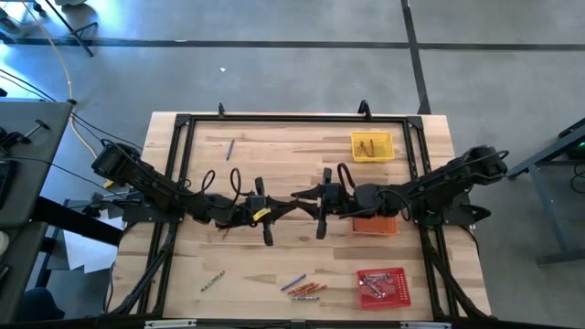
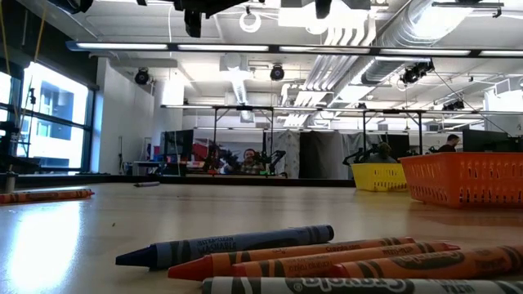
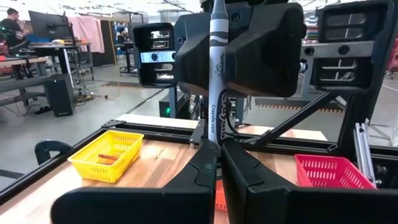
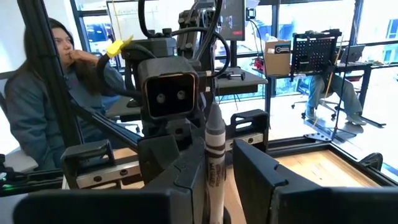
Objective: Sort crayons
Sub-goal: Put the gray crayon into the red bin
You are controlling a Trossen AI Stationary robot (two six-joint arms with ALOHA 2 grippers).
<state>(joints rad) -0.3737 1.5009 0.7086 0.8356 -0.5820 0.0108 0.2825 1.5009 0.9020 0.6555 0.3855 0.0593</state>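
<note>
Open-plan robotics lab: exposed ceiling ducts (image 2: 409, 33), concrete floor (image 1: 292, 82), other workbenches (image 2: 245, 167).

Both arms reach inward above mid-table, left pincer (image 1: 285, 206) clamped shut facing part-open right pincer (image 1: 304, 196).

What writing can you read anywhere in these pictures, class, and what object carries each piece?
"Crayola.com" runs down the wrapper of the grey crayon held upright in the left gripper.
"Crayola" shows, partly cut off, on the grey crayon nearest the low camera.
Wrapper print on the blue crayon and orange crayons beside it is too blurred to read.
The yellow tray carries no writing.
</note>
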